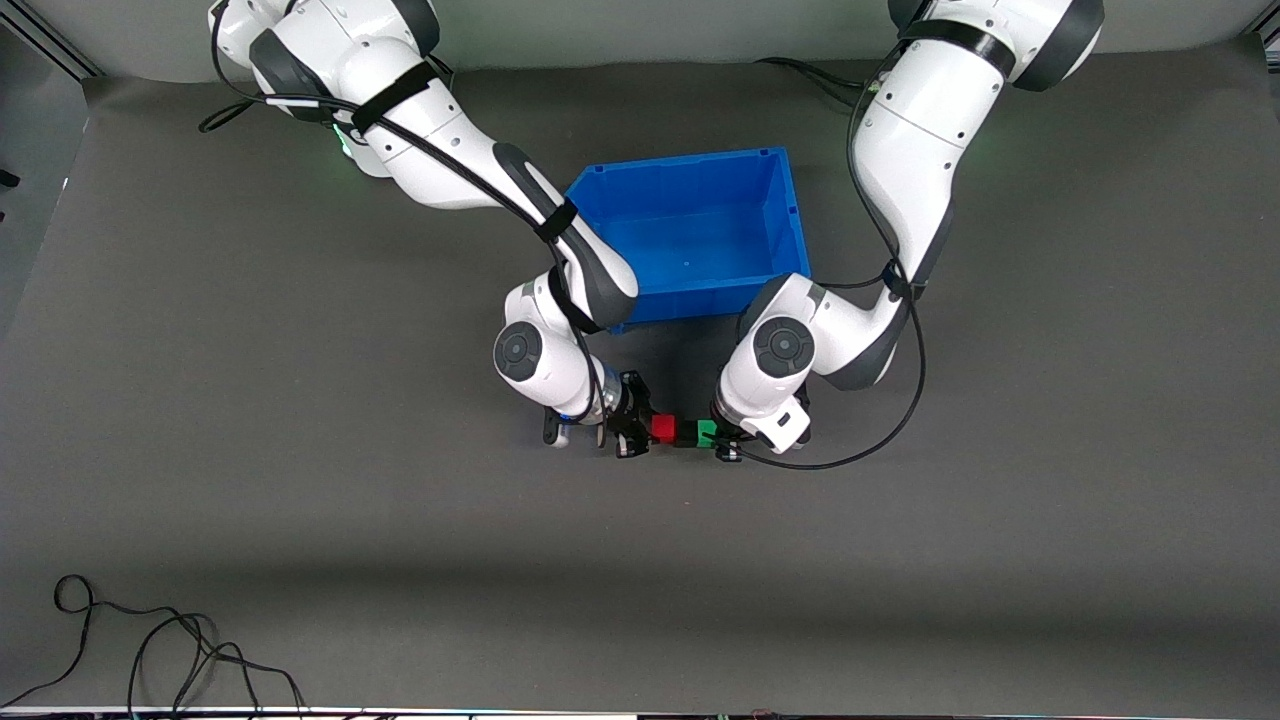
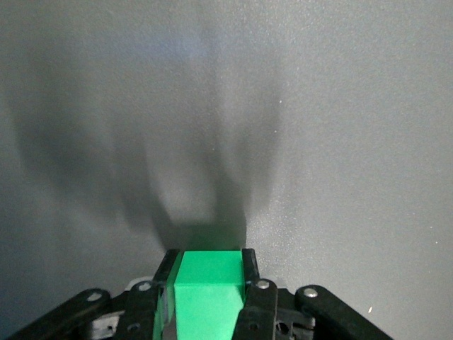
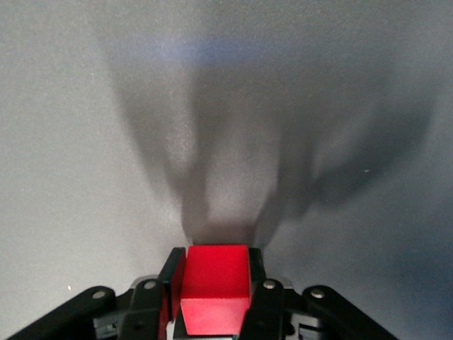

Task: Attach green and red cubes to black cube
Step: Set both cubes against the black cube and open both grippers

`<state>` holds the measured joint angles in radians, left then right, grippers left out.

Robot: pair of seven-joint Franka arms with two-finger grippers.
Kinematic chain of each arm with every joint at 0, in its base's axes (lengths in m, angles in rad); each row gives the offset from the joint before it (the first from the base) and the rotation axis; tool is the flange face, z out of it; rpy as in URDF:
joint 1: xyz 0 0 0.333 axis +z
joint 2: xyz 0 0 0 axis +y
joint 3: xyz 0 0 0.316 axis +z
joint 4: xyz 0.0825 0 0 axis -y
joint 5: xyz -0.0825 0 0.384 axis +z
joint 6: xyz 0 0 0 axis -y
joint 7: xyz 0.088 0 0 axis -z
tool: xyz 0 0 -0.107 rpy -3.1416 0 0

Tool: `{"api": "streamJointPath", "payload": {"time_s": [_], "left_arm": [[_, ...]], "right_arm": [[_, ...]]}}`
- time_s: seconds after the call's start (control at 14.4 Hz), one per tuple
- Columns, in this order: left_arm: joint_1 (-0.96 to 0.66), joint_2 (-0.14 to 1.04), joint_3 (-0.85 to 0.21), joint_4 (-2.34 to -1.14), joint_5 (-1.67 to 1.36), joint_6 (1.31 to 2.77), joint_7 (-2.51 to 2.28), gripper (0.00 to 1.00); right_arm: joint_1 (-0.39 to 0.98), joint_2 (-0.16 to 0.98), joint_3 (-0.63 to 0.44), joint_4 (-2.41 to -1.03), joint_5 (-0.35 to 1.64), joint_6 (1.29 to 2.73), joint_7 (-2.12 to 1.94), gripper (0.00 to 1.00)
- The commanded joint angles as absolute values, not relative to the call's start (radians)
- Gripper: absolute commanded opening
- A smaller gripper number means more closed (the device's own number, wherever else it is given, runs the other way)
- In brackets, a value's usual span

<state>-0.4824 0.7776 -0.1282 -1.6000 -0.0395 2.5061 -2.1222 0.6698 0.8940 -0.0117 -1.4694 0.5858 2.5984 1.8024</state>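
My right gripper (image 1: 650, 431) is shut on the red cube (image 1: 663, 429), which fills the space between its fingers in the right wrist view (image 3: 216, 290). My left gripper (image 1: 720, 435) is shut on the green cube (image 1: 707, 432), seen between its fingers in the left wrist view (image 2: 209, 290). The black cube (image 1: 686, 434) sits between the red and green cubes, and the three form one row just above the dark table. The two grippers face each other across this row. The black cube is hidden in both wrist views.
A blue bin (image 1: 680, 165) stands on the table farther from the front camera than the cubes, between the two arms. A loose black cable (image 1: 150, 650) lies near the table's front edge at the right arm's end.
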Motion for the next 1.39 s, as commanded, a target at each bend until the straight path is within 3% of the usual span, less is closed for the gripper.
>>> {"api": "streamJointPath", "payload": {"time_s": [0.0, 0.07, 0.14, 0.35, 0.49, 0.84, 1.32], "left_arm": [[-0.505, 0.811, -0.109, -1.56, -0.037, 2.505, -2.154, 0.34], [-0.503, 0.811, -0.106, -1.56, -0.026, 2.503, -2.151, 0.71], [-0.503, 0.807, -0.106, -1.56, -0.005, 2.5, -2.151, 1.0], [-0.476, 0.76, -0.104, -1.548, 0.006, 2.464, -2.148, 1.0], [-0.44, 0.674, -0.103, -1.551, 0.009, 2.351, -2.129, 1.0], [-0.252, 0.482, -0.115, -1.566, -0.034, 2.114, -1.783, 1.0], [-0.025, 0.319, -0.104, -1.627, -0.003, 1.884, -0.836, 1.0]], "right_arm": [[0.693, 0.922, -0.028, -1.424, 0.588, 2.614, 1.833, 0.2], [0.693, 0.922, -0.028, -1.424, 0.58, 2.615, 1.833, 0.49], [0.692, 0.922, -0.028, -1.424, 0.58, 2.615, 1.833, 0.97], [0.684, 0.901, -0.057, -1.424, 0.571, 2.611, 1.825, 1.0], [0.681, 0.858, -0.092, -1.427, 0.549, 2.58, 1.818, 1.0], [0.661, 0.724, -0.208, -1.391, 0.336, 2.257, 1.657, 1.0], [0.664, 0.462, -0.457, -1.41, 0.327, 1.823, 1.047, 1.0]]}}
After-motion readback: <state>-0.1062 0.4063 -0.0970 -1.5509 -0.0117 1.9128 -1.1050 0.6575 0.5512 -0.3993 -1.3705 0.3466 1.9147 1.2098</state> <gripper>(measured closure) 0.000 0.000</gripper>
